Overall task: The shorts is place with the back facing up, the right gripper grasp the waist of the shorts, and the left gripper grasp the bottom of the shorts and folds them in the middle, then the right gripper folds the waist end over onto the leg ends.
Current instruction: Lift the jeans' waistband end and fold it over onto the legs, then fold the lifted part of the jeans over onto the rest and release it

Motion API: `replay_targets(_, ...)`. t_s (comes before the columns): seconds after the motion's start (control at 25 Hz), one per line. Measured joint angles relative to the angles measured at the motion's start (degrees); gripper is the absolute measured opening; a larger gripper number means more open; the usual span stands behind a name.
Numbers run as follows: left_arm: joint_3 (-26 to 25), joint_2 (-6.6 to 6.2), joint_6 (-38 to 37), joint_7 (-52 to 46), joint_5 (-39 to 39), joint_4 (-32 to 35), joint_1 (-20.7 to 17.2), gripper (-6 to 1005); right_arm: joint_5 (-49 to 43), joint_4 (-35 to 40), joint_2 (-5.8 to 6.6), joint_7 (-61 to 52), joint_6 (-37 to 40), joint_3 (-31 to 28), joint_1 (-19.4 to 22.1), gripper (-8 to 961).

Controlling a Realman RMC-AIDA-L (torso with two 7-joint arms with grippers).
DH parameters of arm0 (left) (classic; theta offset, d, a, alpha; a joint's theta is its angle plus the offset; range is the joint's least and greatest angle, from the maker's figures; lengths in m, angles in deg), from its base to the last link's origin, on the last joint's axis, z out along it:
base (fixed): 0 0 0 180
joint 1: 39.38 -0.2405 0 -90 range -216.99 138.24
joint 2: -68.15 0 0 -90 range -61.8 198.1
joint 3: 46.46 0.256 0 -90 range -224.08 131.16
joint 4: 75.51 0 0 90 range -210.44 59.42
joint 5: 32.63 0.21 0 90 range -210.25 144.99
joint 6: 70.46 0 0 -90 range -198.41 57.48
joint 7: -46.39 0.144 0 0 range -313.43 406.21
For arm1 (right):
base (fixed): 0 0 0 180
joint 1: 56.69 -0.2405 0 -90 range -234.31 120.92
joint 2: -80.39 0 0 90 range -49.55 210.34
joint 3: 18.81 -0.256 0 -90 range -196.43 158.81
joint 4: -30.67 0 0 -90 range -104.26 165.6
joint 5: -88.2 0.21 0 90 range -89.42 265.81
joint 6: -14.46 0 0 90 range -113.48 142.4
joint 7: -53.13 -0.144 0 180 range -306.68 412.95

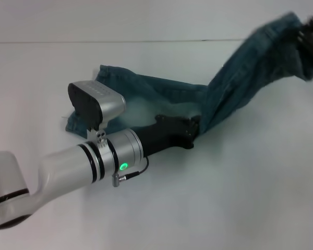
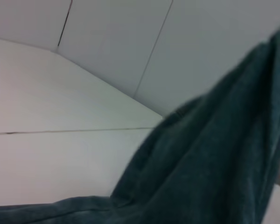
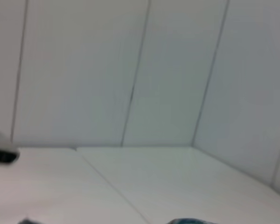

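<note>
The left claw (image 1: 194,130) sits near the middle of the head view, its black body reaching out from a silver wrist with a green light. Its tip is pressed into the shorts (image 1: 235,78) where the cloth bends, and it appears clamped on the denim there, though the fingers themselves are buried in the fabric. The right claw (image 1: 310,36) is at the upper right edge of the frame, dark and blurred, clamped on the raised end of the shorts.

The shorts are blue-green faded denim with a pale bleached patch near the left claw. One part lies flat on the white tabletop (image 1: 224,198) in the upper left-centre of the frame, its edge running leftward behind the wrist camera. The other part is lifted off the tabletop and stretched taut, its long axis rising diagonally from the left claw at centre to the upper right corner. In the left wrist view the denim fills the lower right as a dark sloping fold.
</note>
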Motion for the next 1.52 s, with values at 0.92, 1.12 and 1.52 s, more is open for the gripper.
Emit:
replay_targets(0.92,-13.5,-0.14,-4.4,21.1,0.3,-3.3,-11.8,16,0.0,-18.4,-1.33,6.6,-14.7,19.9,-20.5,90)
replay_targets(1.12,-15.6,-0.28,-9.9,20.3,0.2,5.2,-19.0,17,-0.2,-18.6,-1.29,6.2,-16.1,21.1,-20.6,93)
replay_targets(1.52,-22.2,-0.43,-26.3,11.9,0.0,22.6,-33.2,19,0.1,-24.1,-1.87,9.2,-23.4,29.1,-25.2,100)
